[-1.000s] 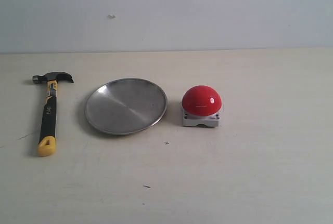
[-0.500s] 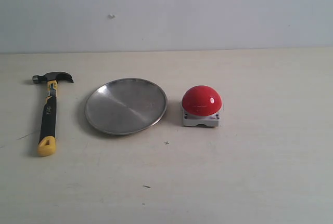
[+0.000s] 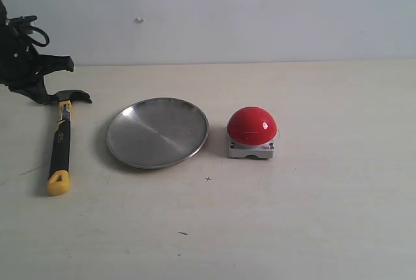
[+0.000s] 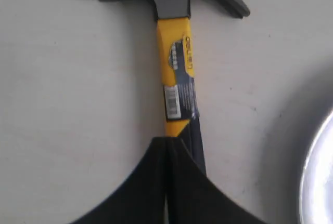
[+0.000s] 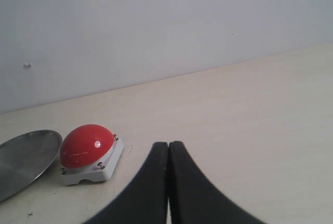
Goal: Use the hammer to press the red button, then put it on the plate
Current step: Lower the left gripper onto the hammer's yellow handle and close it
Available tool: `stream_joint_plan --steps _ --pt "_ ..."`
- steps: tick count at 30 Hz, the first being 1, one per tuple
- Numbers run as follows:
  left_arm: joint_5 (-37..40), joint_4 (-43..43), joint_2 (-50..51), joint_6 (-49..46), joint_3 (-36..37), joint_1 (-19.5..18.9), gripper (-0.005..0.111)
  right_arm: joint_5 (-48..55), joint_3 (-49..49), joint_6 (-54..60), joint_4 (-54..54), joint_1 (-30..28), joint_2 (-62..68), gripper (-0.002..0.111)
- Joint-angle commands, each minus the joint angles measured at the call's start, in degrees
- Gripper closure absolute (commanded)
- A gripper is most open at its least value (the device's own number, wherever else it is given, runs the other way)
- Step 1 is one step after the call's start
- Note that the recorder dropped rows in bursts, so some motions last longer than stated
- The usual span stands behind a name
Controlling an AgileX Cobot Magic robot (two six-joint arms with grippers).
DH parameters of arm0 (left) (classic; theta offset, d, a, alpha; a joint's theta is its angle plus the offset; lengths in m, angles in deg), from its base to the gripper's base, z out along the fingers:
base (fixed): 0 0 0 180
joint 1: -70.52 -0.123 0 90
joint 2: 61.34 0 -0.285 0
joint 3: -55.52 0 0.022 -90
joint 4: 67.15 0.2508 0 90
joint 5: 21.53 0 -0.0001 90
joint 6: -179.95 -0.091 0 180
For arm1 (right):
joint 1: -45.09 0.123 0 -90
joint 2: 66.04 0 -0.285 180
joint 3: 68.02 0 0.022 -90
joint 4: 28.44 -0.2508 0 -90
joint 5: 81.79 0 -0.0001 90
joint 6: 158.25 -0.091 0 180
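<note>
The hammer (image 3: 60,140) lies flat on the table at the left, dark head toward the wall, yellow looped end toward the front. My left gripper (image 3: 40,88) hangs at the hammer's head end. In the left wrist view its fingers (image 4: 167,140) are shut together above the hammer (image 4: 177,78), over the handle just below the yellow neck, holding nothing. The plate (image 3: 157,132) sits right of the hammer. Right of the plate stands the red button (image 3: 251,126). My right gripper (image 5: 168,143) is shut and empty, some way from the red button (image 5: 87,145); it is outside the exterior view.
A pale wall runs behind the beige table (image 3: 325,215). The plate's rim (image 4: 317,182) shows at the edge of the left wrist view, and the plate (image 5: 26,156) also appears beside the button in the right wrist view.
My left arm has come into the exterior view at the upper left, above the hammer's head. The hammer, plate and button have not moved.
</note>
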Motion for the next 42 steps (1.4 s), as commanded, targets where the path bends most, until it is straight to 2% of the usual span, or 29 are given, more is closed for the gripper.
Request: stream_joint_plan --steps 1,5,7,11,13,42 --pt "8.3 2.31 6.46 0.2 -12.27 0.86 0.107 -0.31 -0.31 0.16 0.0 -0.28 -0.27 0.108" --pt "9.95 3.18 11.01 0.2 -19.5 1.58 0.104 -0.31 -0.31 0.16 0.0 -0.28 -0.27 0.108" --pt "9.95 2.31 12.61 0.66 -21.73 1.58 0.095 -0.31 -0.31 0.16 0.0 -0.28 -0.27 0.108" --pt "10.1 1.68 14.67 0.66 -22.5 1.58 0.067 -0.31 -0.31 0.16 0.0 -0.28 -0.27 0.108" --pt "10.38 1.68 15.5 1.11 -22.5 1.58 0.061 -0.31 -0.31 0.16 0.0 -0.28 -0.27 0.108" --pt "11.86 2.31 19.49 3.83 -22.63 1.47 0.061 -0.31 -0.31 0.16 0.0 -0.28 -0.27 0.108"
